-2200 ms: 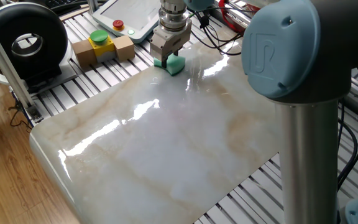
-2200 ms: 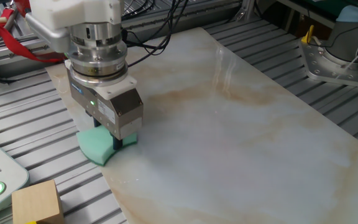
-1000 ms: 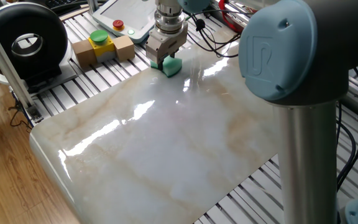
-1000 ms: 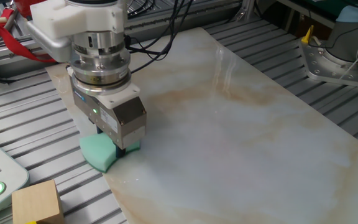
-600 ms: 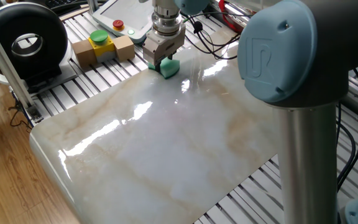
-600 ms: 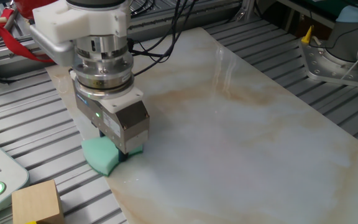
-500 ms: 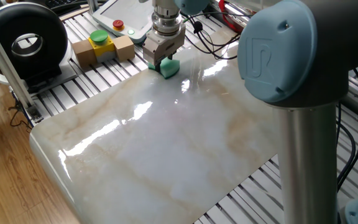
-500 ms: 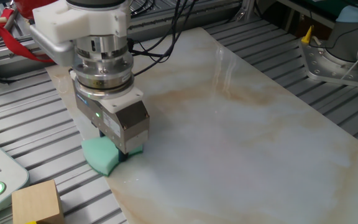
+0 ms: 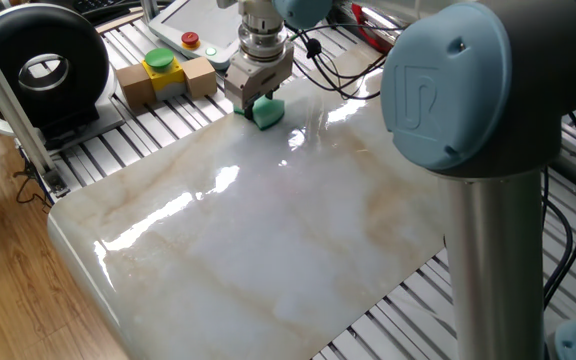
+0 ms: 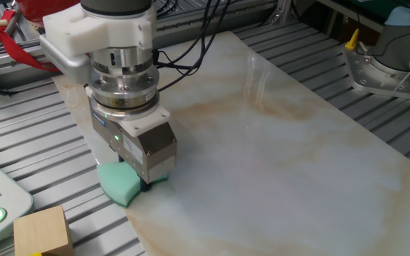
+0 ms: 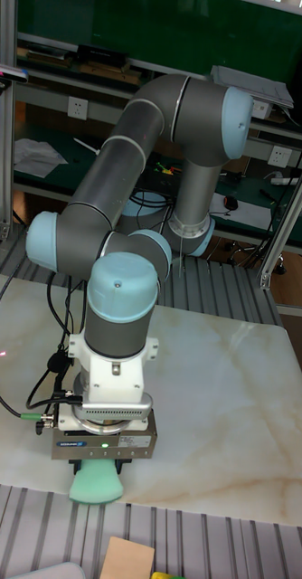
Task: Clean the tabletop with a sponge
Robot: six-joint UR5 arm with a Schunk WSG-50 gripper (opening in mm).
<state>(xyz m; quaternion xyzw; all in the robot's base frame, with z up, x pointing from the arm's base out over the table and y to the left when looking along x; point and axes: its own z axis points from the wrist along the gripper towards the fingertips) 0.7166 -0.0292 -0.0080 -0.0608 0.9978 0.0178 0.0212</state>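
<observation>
Pincer point(image 10: 148, 182) pinching the sponge point(image 10: 121, 184) (teal foam), pressed down at the tabletop's point(image 10: 283, 156) edge.

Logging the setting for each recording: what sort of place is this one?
Most likely a robotics lab or test workshop. The marble-pattern tabletop lies on a slatted aluminium frame, cables trail behind the arm, and shelving with wall sockets stands behind. The tool presses a sponge on the slab's edge.
</observation>
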